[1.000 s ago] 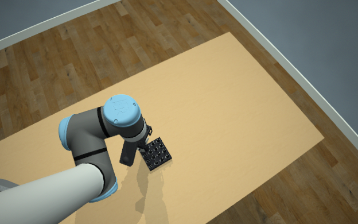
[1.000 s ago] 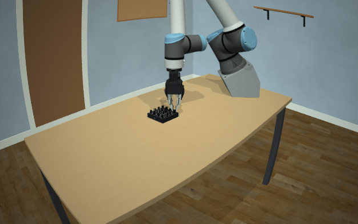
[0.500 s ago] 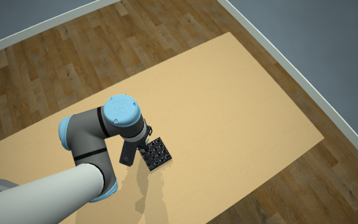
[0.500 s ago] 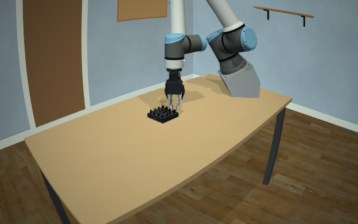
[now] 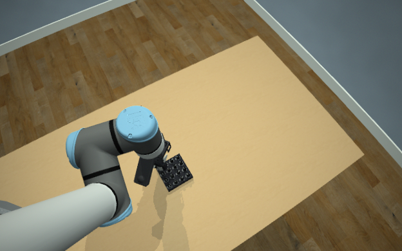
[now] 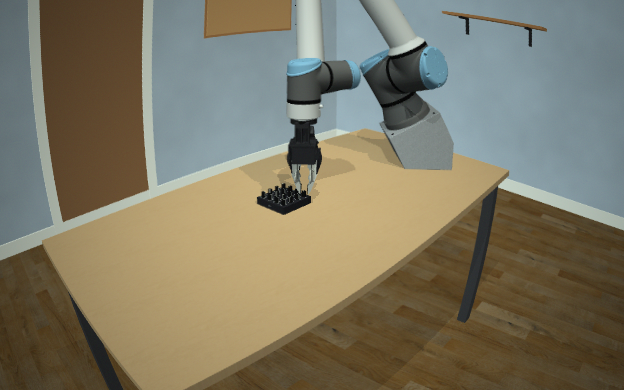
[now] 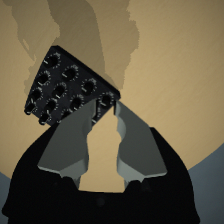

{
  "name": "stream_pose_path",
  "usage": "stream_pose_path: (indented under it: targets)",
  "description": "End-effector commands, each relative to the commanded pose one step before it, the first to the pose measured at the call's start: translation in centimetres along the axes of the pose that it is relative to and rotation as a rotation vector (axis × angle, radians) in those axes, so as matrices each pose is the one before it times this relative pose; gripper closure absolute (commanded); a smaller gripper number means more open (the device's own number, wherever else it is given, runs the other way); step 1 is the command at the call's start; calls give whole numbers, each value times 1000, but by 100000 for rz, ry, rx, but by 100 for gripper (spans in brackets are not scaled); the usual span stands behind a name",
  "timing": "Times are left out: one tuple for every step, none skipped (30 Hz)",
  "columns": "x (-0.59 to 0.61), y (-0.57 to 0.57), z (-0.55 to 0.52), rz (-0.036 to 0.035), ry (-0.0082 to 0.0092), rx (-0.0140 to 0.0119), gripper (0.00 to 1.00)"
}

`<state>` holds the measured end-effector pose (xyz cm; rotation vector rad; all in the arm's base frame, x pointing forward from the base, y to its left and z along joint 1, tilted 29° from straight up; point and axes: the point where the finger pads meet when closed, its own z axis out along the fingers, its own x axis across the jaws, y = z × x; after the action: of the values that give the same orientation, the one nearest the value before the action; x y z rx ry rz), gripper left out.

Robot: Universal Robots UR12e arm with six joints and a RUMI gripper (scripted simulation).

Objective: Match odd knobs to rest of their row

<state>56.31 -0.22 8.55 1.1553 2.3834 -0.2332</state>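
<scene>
Blue-grey walls (image 5: 364, 48) (image 6: 216, 100) stand around a plank floor (image 5: 52, 71) (image 6: 541, 280), and from here I see a pale wooden table (image 5: 252, 112) (image 6: 241, 275) (image 7: 175, 65) with the arm's grey mount (image 6: 423, 145) at its far end. The black knob box (image 5: 179, 168) (image 6: 284, 206) (image 7: 72, 86) lies flat on the tabletop, its knobs standing in a grid. Over one corner of it, the gripper (image 5: 162, 167) (image 6: 304, 191) (image 7: 106, 100) points down, its fingers narrowly apart around a corner knob; whether they're actually pinching it, I can't tell.
</scene>
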Motion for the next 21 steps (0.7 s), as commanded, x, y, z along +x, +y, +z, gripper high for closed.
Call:
stream_pose_path:
  targets:
    - [-97, 45, -289, 151, -228, -119, 89]
    - [6, 26, -122, -17, -16, -30, 89]
    - [8, 35, -164, -35, -21, -41, 89]
    - [-15, 24, -194, -14, -31, -25, 89]
    - [-32, 19, -225, 13, -39, -17, 89]
    - [-37, 22, -256, 16, -44, -22, 89]
    - [-42, 31, -282, 19, -43, -37, 89]
    - [-41, 31, -300, 19, -41, -38, 89]
    - [-1, 0, -296, 1, 0, -1, 89]
    - [0, 0, 0, 0, 0, 0, 89]
    - [0, 0, 0, 0, 0, 0, 89]
    - [-1, 1, -298, 1, 0, -1, 89]
    - [-1, 0, -290, 1, 0, -1, 89]
    - [-1, 0, -276, 1, 0, -1, 89]
    - [-1, 0, -253, 1, 0, -1, 89]
    - [-1, 0, -224, 0, 0, -1, 89]
    - [0, 0, -190, 0, 0, -1, 89]
    - [-1, 0, -153, 0, 0, -1, 89]
    - [0, 0, -114, 0, 0, 0, 89]
    - [16, -12, -70, -7, 17, 13, 89]
    - [34, -20, -31, -14, 41, 18, 89]
